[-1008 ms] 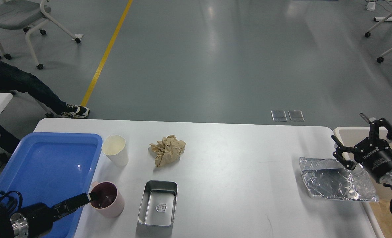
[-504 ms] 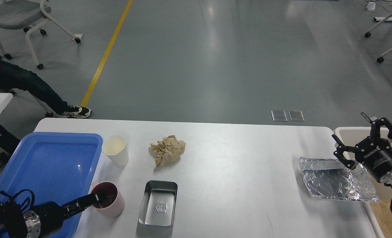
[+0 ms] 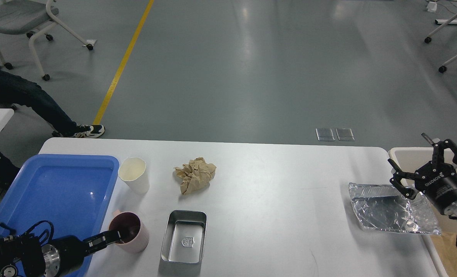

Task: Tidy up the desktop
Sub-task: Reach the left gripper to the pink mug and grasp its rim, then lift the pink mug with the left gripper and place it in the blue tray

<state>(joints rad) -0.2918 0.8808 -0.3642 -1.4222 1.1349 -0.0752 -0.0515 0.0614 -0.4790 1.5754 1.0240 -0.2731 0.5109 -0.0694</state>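
The white desktop (image 3: 274,181) fills the lower half of the head view. My left gripper (image 3: 114,235) comes in from the lower left and is shut on the near-left rim of a pink mug (image 3: 131,237), with one finger inside it. The mug stands upright beside the blue tray (image 3: 55,188). My right gripper (image 3: 409,154) is open and empty, held above the desktop's right edge, over the far right corner of a crumpled foil tray (image 3: 390,209).
A cream paper cup (image 3: 134,175) stands by the blue tray's right rim. A crumpled brown paper ball (image 3: 195,174) lies behind a steel box (image 3: 184,236). A beige bin (image 3: 409,156) sits off the right edge. Chairs and a seated person's legs are at far left.
My left arm has moved down and right, and the pink mug has shifted slightly right and toward me with it. My right gripper has drifted a little to the right.
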